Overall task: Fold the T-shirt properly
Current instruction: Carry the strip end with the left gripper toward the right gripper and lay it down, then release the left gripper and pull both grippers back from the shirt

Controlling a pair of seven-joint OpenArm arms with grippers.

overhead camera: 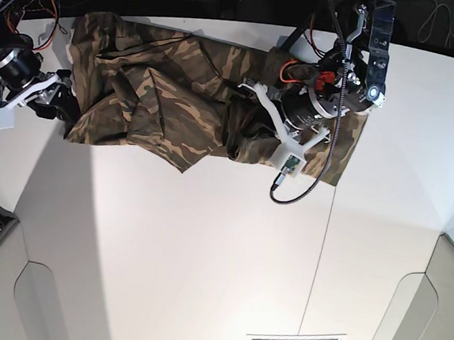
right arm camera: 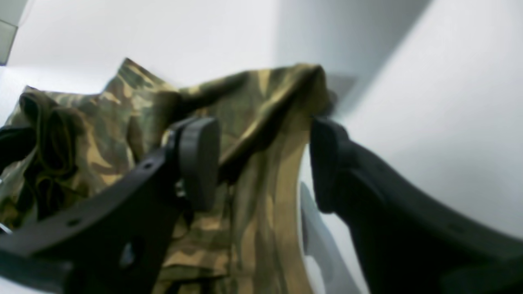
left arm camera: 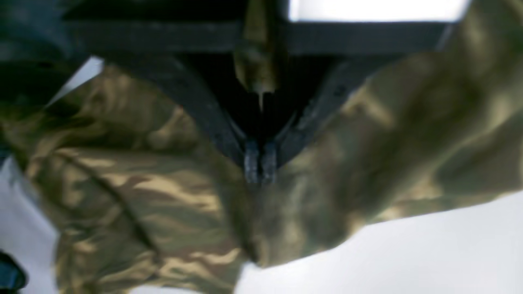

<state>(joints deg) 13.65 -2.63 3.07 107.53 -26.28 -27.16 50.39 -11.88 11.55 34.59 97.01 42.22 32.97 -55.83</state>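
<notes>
Camouflage T-shirt [overhead camera: 161, 101] lies crumpled lengthwise across the white table [overhead camera: 203, 255], left pincer [left arm camera: 260, 163] clamped on it, right pincer [right arm camera: 265, 163] apart.

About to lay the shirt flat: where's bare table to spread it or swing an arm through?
Bare white table runs from the T-shirt hem forward, and right of it. Crowded: the far strip, where the left gripper is shut on cloth and the right gripper, jaws apart, sits at the shirt's other end.

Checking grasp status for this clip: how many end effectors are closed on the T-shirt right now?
1. The left end effector is shut on the T-shirt near its middle. The right end effector stands open at the shirt's edge, gripping nothing.
</notes>
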